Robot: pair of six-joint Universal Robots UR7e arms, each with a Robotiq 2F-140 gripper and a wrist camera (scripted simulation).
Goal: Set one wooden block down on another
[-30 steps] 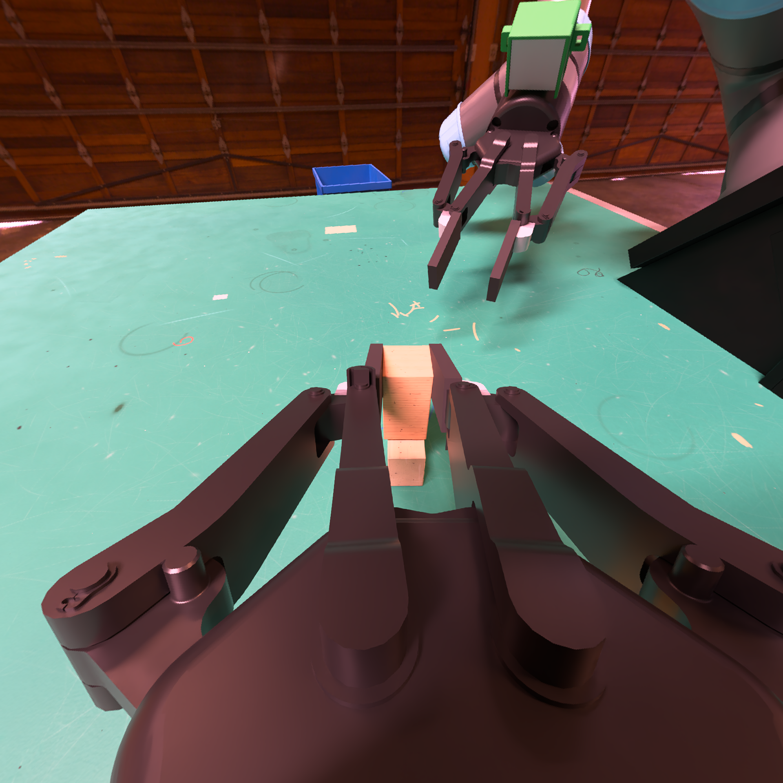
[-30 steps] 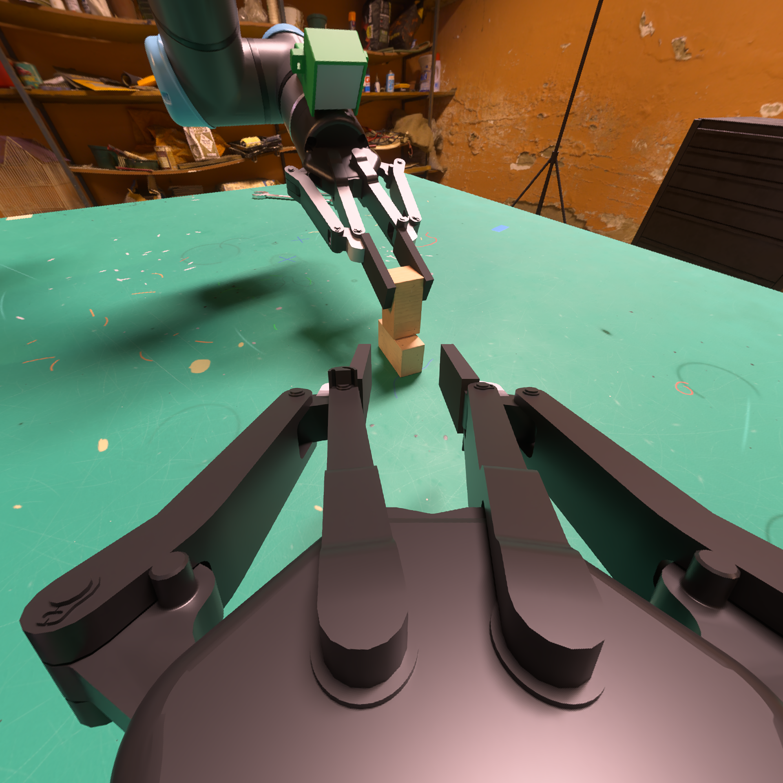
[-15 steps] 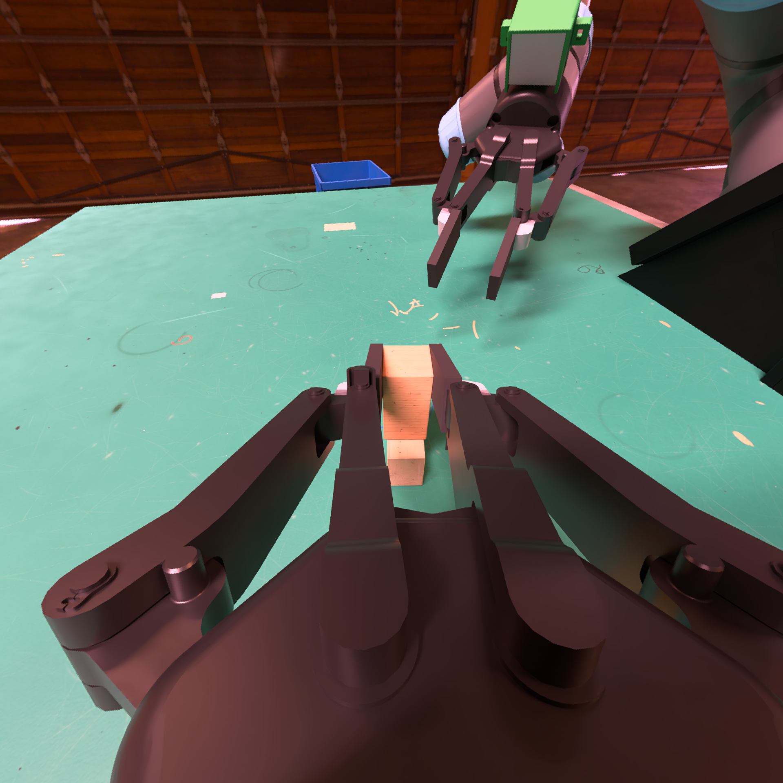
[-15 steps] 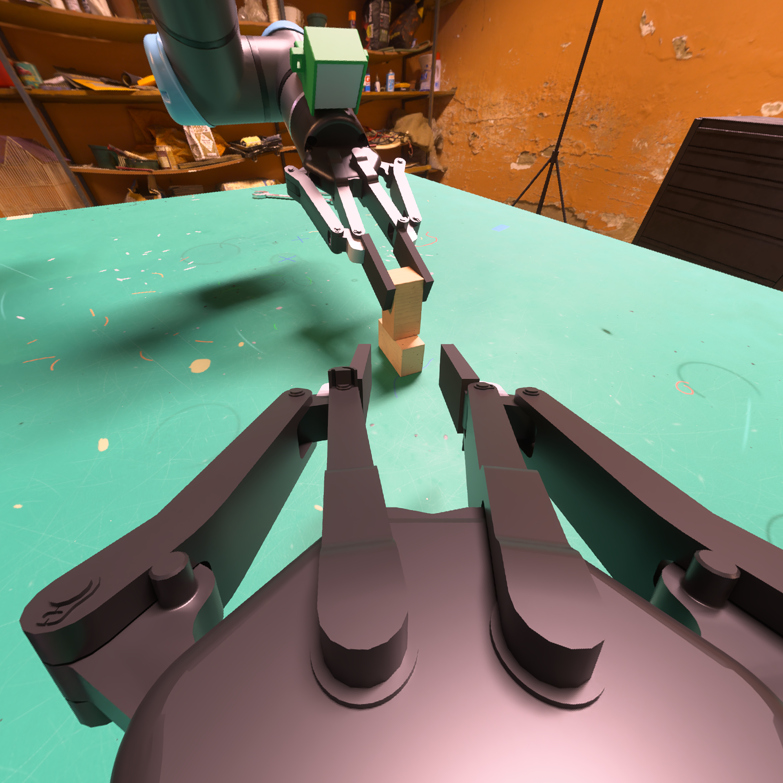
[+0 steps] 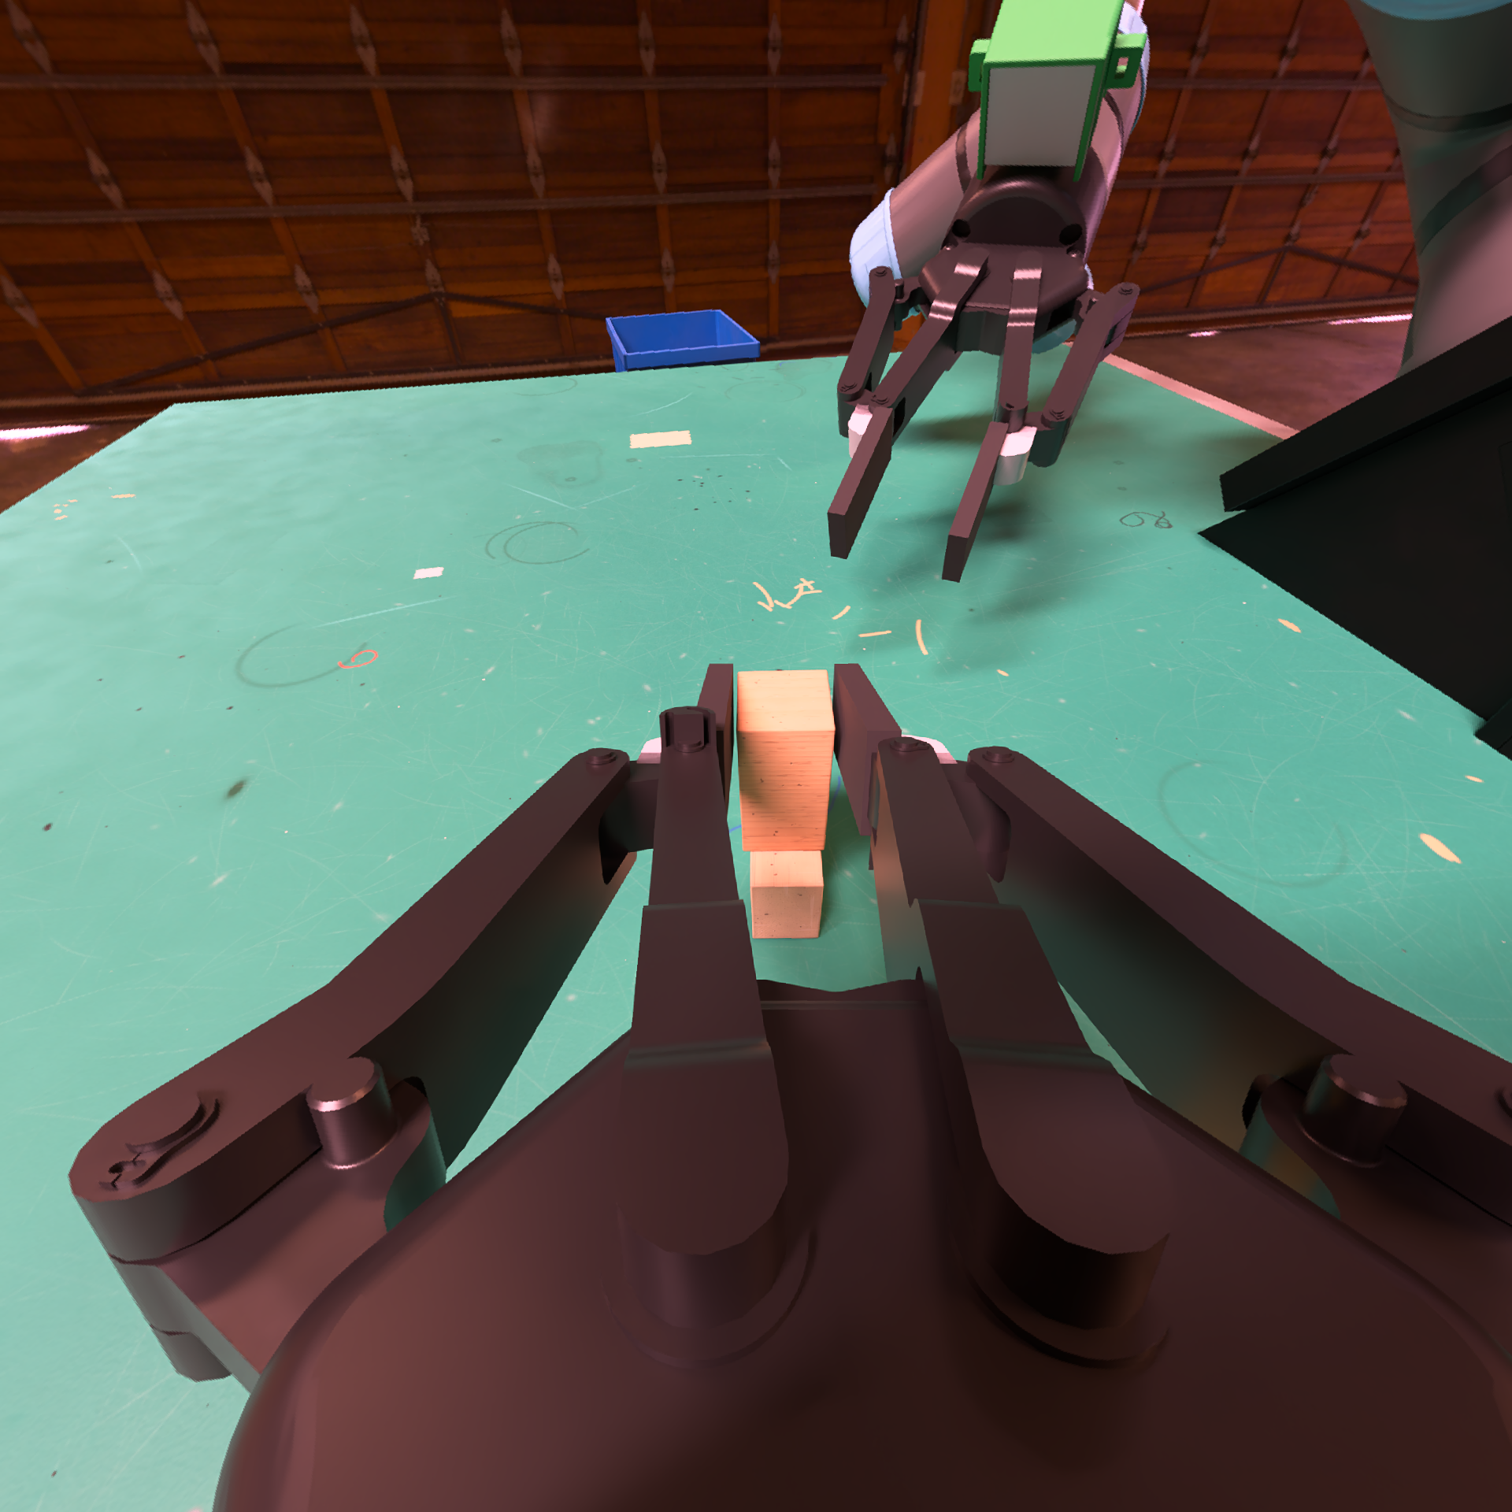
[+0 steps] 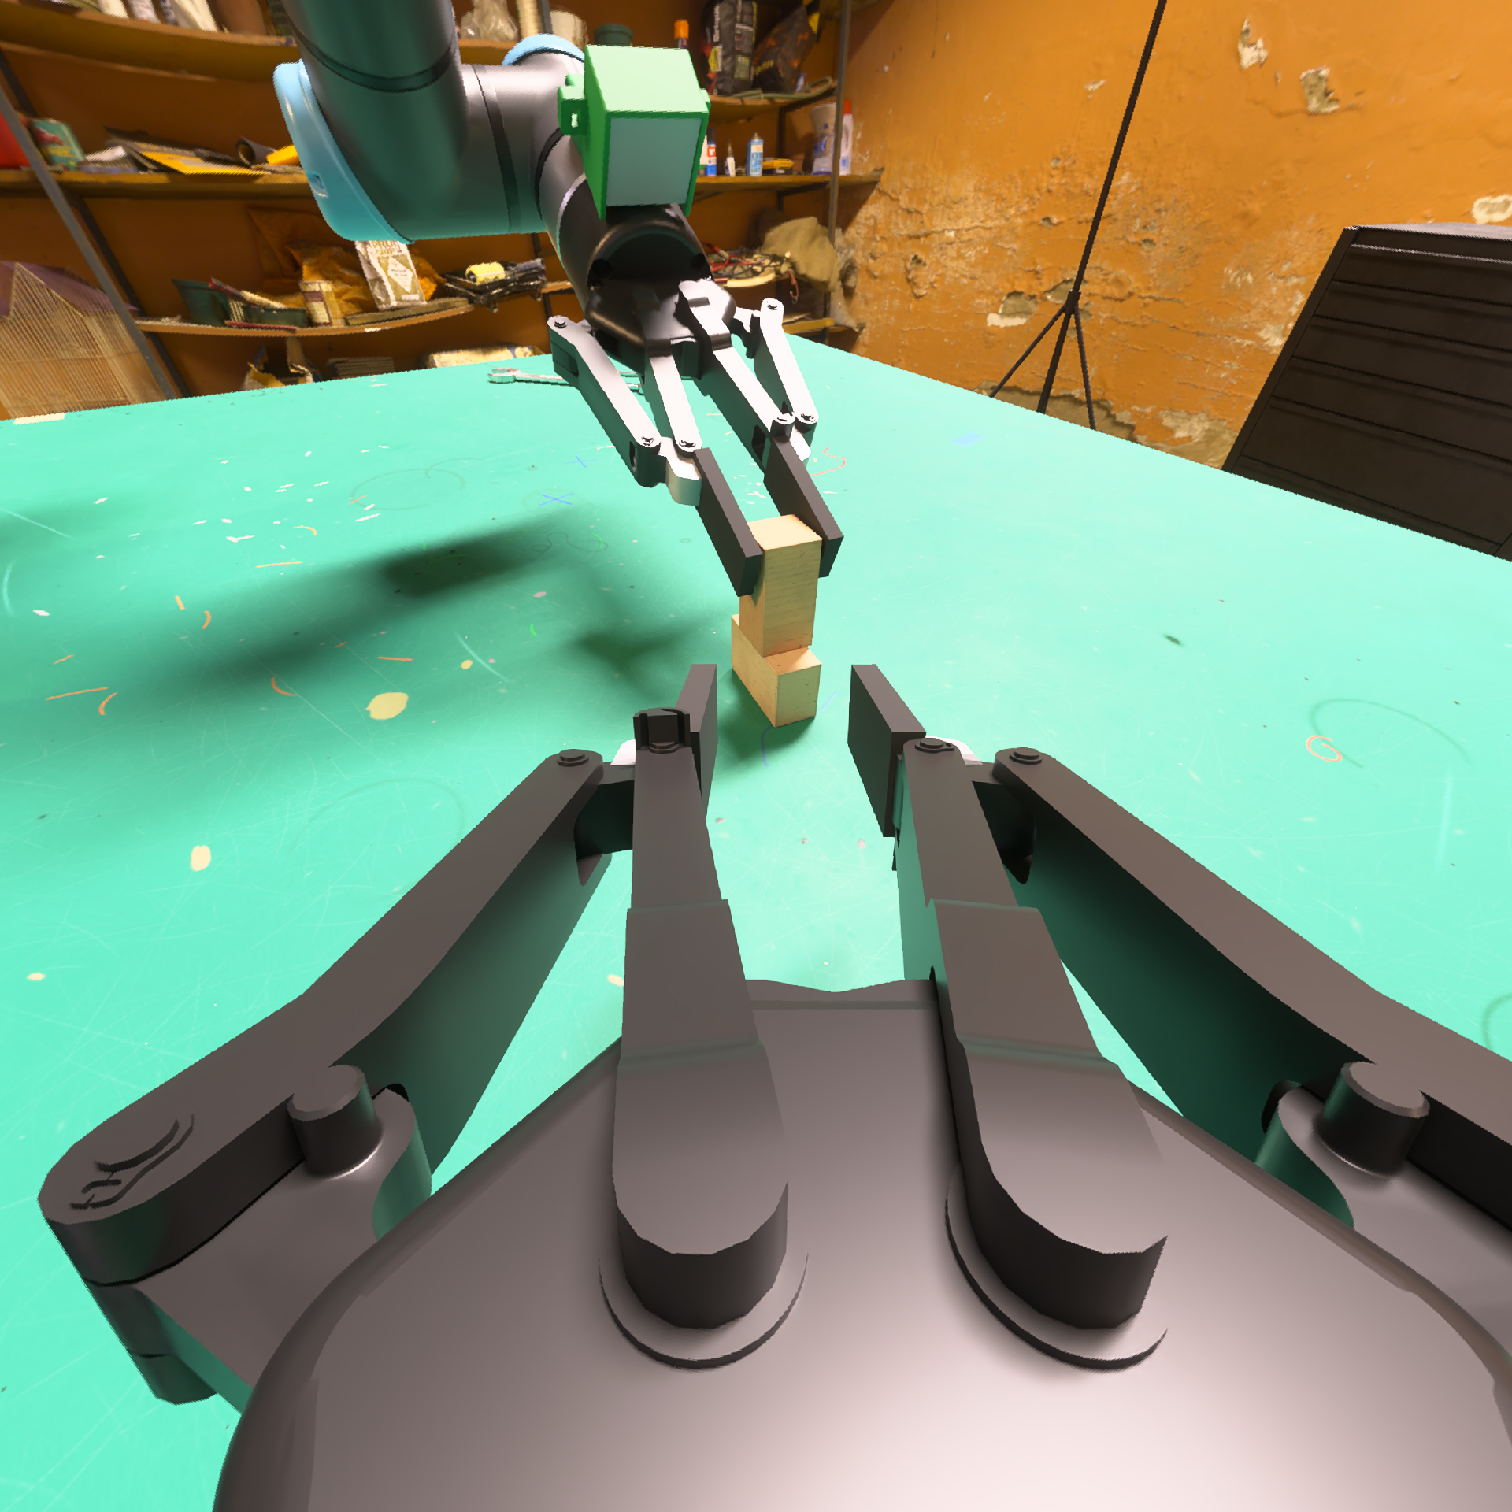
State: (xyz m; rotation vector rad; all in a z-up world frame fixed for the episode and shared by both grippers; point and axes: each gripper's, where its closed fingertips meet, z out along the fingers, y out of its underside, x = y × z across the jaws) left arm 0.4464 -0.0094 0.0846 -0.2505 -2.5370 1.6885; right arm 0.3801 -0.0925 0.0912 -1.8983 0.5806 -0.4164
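Block (image 5: 784, 757) in tilted left tool (image 5: 781, 712) (clamped)

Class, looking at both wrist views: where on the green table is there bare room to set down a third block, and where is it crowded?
Bare: the table left of the left gripper, toward the blue bin. Crowded: around the upper block on the lower block, with the right gripper close by.

Block stack (image 6: 777, 646) and left claw (image 6: 787, 546) block right claw (image 6: 781, 712) ahead; green table (image 6: 245, 777) open elsewhere.
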